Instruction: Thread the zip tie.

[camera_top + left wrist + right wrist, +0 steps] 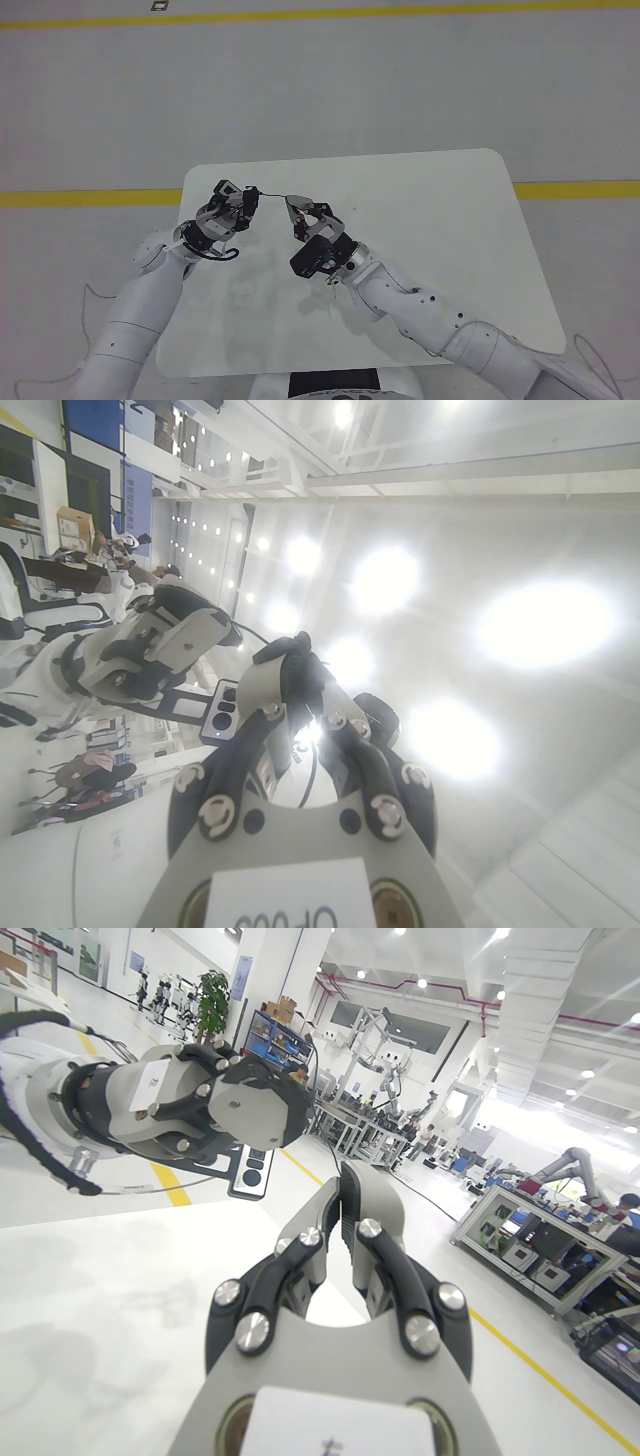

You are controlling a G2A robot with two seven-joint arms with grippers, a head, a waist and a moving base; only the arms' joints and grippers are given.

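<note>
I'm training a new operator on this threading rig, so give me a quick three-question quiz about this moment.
1. True or false: the zip tie lies flat on the table.
2. How many end effectors are shut on the zip tie? A) none B) one C) both
3. Fill in: the zip tie stretches from the left end effector to the ___ end effector.
Key: 1 false, it is held in the air; 2 C; 3 right, the right end effector.

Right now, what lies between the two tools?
Only the zip tie, a thin dark strand strung from left tool to right tool; the top view shows it.
</note>
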